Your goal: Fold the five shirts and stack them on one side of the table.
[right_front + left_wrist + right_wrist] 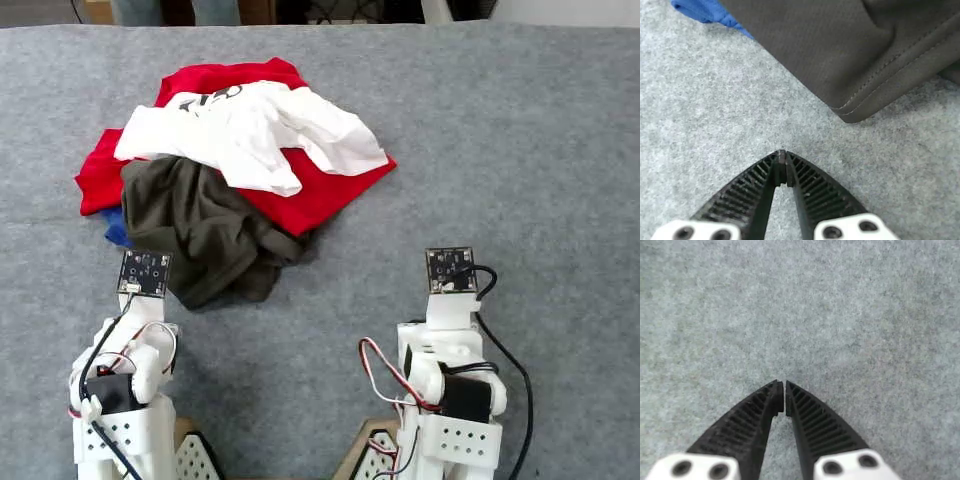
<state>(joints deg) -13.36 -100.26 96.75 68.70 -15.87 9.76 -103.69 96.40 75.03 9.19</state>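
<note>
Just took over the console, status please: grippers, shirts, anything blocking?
Left gripper shut, empty, beside dark olive shirt. Right gripper shut, empty, over bare mat. Shirts unfolded in one heap: white shirt atop red shirt, blue shirt peeking under. Nothing blocking.

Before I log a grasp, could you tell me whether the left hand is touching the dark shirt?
Apart. The left wrist view shows a strip of bare table between the shut left hand and the dark shirt.

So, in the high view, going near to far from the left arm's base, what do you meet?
Left arm → dark olive shirt → white shirt; the red shirt spans both, so it's left out.
</note>
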